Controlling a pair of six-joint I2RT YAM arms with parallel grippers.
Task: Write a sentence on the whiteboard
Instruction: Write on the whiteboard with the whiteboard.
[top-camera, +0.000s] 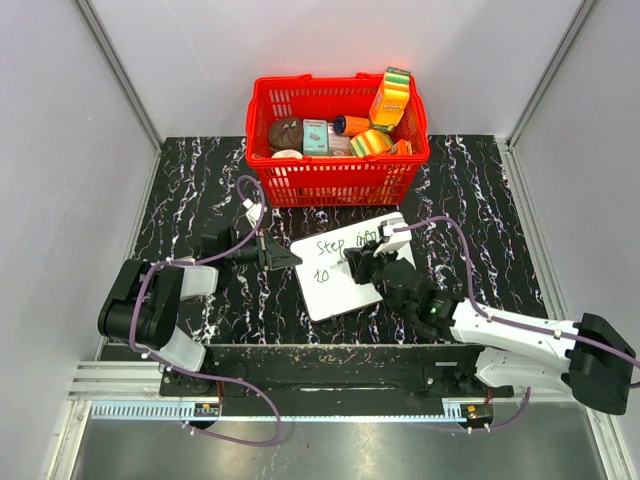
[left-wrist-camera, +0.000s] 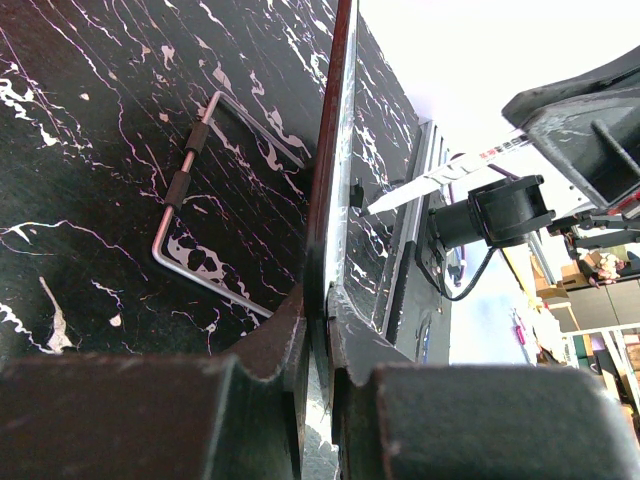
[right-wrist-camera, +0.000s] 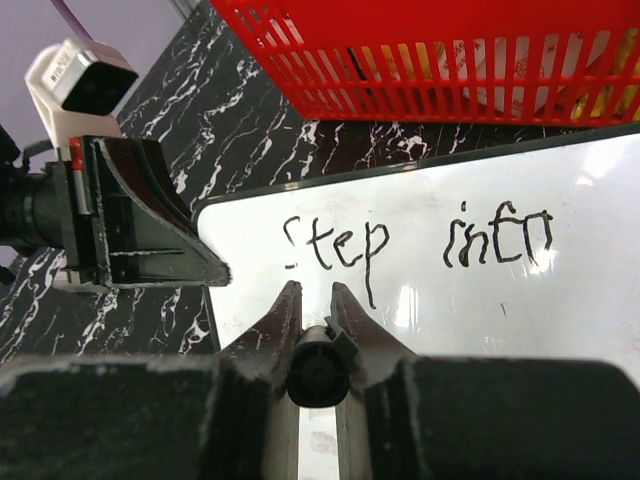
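Observation:
The whiteboard (top-camera: 338, 292) lies tilted on the black marble table in front of the red basket. The sentence (top-camera: 345, 246) reads "Step into" on the upper line, with "to" below it. My left gripper (top-camera: 285, 258) is shut on the board's left edge; the left wrist view shows the jaws (left-wrist-camera: 325, 310) pinching the thin whiteboard (left-wrist-camera: 338, 150) edge-on. My right gripper (top-camera: 365, 262) hovers over the board's middle, shut on a marker. In the right wrist view the marker's black end (right-wrist-camera: 318, 370) sits between the fingers (right-wrist-camera: 282, 310), above the whiteboard (right-wrist-camera: 470, 320) under "Step" (right-wrist-camera: 340, 245). The marker's white body (left-wrist-camera: 440, 178) points at the board.
The red basket (top-camera: 335, 182) holds several food packs just behind the board. A bent metal wire with black sleeves (left-wrist-camera: 190, 190) sticks out from the board's back. Grey walls close in the back and both sides.

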